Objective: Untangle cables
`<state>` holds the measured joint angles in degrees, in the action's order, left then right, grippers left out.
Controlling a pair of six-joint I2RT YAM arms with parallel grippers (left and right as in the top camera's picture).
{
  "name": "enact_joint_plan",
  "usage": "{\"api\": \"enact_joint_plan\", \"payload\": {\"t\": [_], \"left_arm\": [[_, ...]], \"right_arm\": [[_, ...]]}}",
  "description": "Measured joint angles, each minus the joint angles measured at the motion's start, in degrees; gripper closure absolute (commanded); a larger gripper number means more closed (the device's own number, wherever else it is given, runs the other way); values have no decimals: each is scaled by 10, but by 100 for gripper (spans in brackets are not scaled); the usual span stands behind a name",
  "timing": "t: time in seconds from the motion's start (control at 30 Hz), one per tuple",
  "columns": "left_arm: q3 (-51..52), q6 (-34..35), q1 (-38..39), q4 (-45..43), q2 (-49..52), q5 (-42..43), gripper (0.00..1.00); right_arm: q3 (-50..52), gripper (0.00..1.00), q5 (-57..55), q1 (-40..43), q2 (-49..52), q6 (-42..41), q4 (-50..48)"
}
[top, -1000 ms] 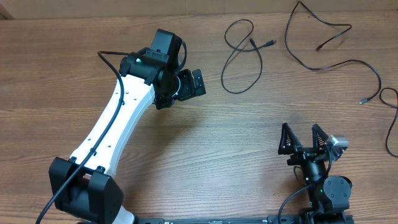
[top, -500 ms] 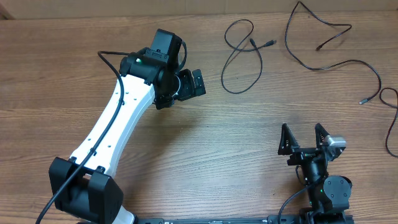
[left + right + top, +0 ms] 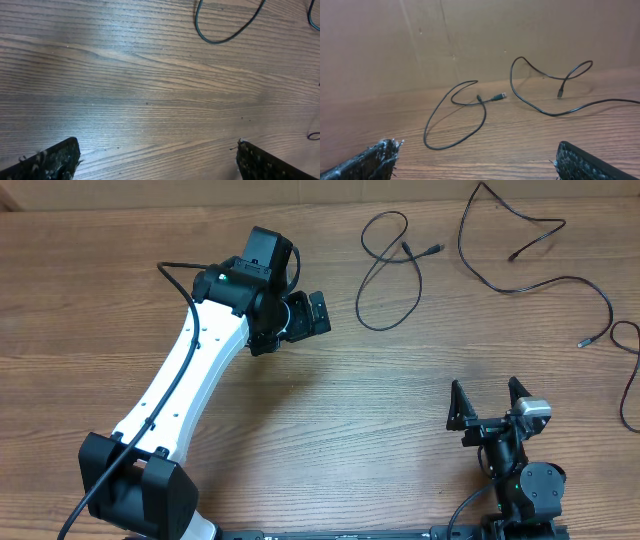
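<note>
Three thin black cables lie apart on the wooden table. A looped cable (image 3: 378, 329) lies at the back centre, a longer one (image 3: 560, 279) runs across the back right, and a third (image 3: 624, 395) curls at the right edge. My left gripper (image 3: 320, 312) hovers open just left of the looped cable, whose bend (image 3: 215, 42) shows ahead of its empty jaws (image 3: 157, 160). My right gripper (image 3: 487, 402) stands open near the front right, well short of the cables. Its view looks past its empty jaws (image 3: 477, 160) at the looped cable (image 3: 445, 148) and the longer one (image 3: 555, 114).
A brown cardboard wall (image 3: 470, 40) stands along the table's far edge, behind the cables. The left arm's white link (image 3: 180, 390) stretches diagonally across the left half of the table, with its own thick black cable (image 3: 185, 285) along it.
The right gripper has turned slightly. The left arm and the cables have not moved.
</note>
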<state>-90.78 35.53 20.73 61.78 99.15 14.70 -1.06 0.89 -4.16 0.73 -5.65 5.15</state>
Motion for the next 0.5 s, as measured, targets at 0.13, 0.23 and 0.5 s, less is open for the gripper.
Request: {"api": "enact_joint_plan", "payload": {"t": [0.13,0.23,0.5], "left_arm": [[0,0,0,0,0,0,1],[0,0,0,0,0,0,0],[0,0,0,0,0,0,1]], "right_arm": [[0,0,3,0,0,-26,0],[0,0,4,2,0,-36,0],[0,0,4,8,0,-46,0]]}}
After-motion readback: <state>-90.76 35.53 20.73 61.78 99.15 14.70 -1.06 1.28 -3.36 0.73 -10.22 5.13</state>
